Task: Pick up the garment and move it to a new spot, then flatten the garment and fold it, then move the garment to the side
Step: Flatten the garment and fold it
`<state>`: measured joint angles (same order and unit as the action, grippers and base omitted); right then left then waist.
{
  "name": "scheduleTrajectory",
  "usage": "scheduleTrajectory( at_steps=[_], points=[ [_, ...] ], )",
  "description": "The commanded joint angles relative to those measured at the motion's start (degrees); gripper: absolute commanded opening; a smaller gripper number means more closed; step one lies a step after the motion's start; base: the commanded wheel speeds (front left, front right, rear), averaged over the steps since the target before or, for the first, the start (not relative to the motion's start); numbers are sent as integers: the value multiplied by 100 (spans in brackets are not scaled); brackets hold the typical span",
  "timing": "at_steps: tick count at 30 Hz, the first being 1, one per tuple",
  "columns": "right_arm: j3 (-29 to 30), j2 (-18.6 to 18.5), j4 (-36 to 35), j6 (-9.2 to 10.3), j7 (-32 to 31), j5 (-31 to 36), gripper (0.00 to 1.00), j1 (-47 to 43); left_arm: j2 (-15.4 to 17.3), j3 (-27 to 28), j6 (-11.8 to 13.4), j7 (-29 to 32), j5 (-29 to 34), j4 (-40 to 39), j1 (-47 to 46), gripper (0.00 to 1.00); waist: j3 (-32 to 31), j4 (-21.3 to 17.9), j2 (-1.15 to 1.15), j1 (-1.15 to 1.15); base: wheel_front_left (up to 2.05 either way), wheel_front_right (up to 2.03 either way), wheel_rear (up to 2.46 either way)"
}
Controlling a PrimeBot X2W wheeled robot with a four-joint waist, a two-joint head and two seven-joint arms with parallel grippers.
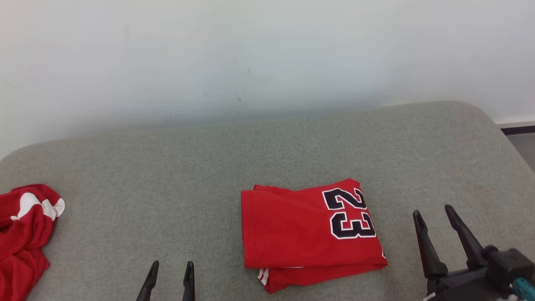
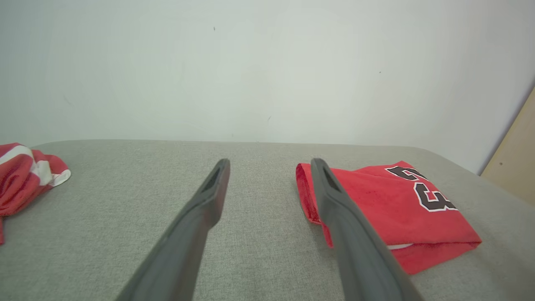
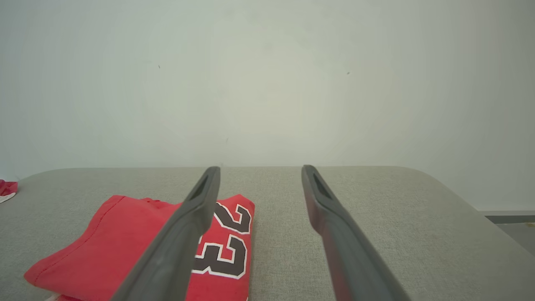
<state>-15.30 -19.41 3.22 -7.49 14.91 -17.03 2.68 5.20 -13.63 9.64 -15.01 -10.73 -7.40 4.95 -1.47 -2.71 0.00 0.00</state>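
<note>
Folded garment (image 1: 309, 234) lay lower centre; left gripper (image 1: 172, 263) and right gripper (image 1: 433, 210), both spread and empty, flanked it. Folding appeared complete; moving it aside would require pinching an edge.

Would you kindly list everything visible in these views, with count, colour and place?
folded jersey: one, red with a black 23, mid-cushion, between the grippers
crumpled garment: one, red with white trim, cushion's left edge
cushion: one, grey fabric, under both garments
wall: one, pale, behind the cushion
panel: one, beige, far right in the left wrist view
left gripper: one, dark, open, left of the jersey
right gripper: one, dark, open, right of the jersey
</note>
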Motion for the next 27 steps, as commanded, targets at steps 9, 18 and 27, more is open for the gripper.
scheduleTrajectory(
  at_steps=[9,18,27],
  points=[
    [92,214,-263,0,21,257,100,-758,-135,383,-230,-23,309,-181,499,100,-292,54,0,0,0,0,0],
    [-46,318,-248,0,20,351,100,-1052,-195,525,-431,-22,443,-136,761,100,-494,65,0,0,0,0,0],
    [-71,301,-126,0,21,296,100,-1154,-225,630,-508,-22,528,-37,891,100,-592,60,0,0,0,0,0]
  ],
)
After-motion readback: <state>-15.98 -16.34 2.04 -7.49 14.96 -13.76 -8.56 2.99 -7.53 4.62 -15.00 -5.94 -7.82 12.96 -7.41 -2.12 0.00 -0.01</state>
